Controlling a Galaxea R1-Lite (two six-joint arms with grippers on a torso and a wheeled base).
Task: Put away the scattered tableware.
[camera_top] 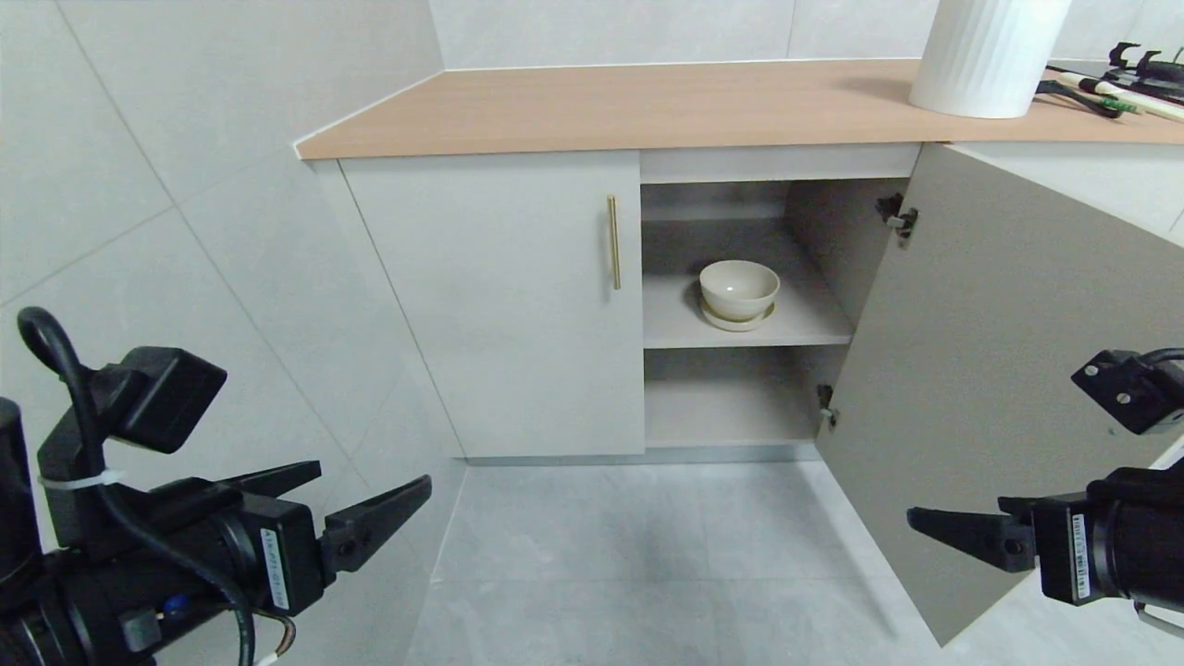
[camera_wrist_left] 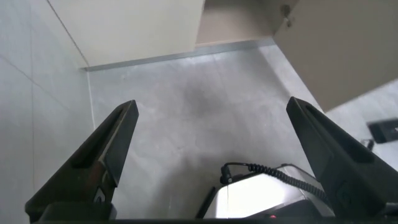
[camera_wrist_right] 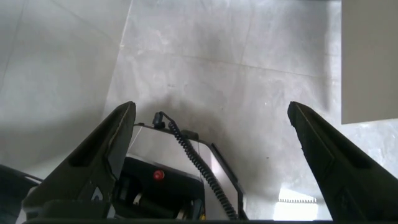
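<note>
Cream bowl (camera_top: 738, 287) is upright on a shallow plate (camera_top: 735, 323) of like colour. Both sit on the middle shelf (camera_top: 805, 319) of the floor cabinet, in the right-hand compartment. The right cabinet door (camera_top: 999, 370) stands swung wide open. The left cabinet door (camera_top: 509, 296) is closed, with a slim brass handle (camera_top: 613, 242) upright along its inner edge. The wood-topped desk (camera_top: 601, 106) above carries a white ribbed container (camera_top: 988, 55) toward its right end. Several long-handled utensils (camera_top: 1115, 97) lie just beside it. The left tool (camera_top: 375, 476) hangs low over the tiled floor (camera_top: 647, 555), to the left of the cabinet, its fingers spread apart and holding nothing. The right tool (camera_wrist_right: 211, 106) hangs low beside the open door, fingers likewise spread wide and holding nothing. Both tools are well apart from the bowl.
</note>
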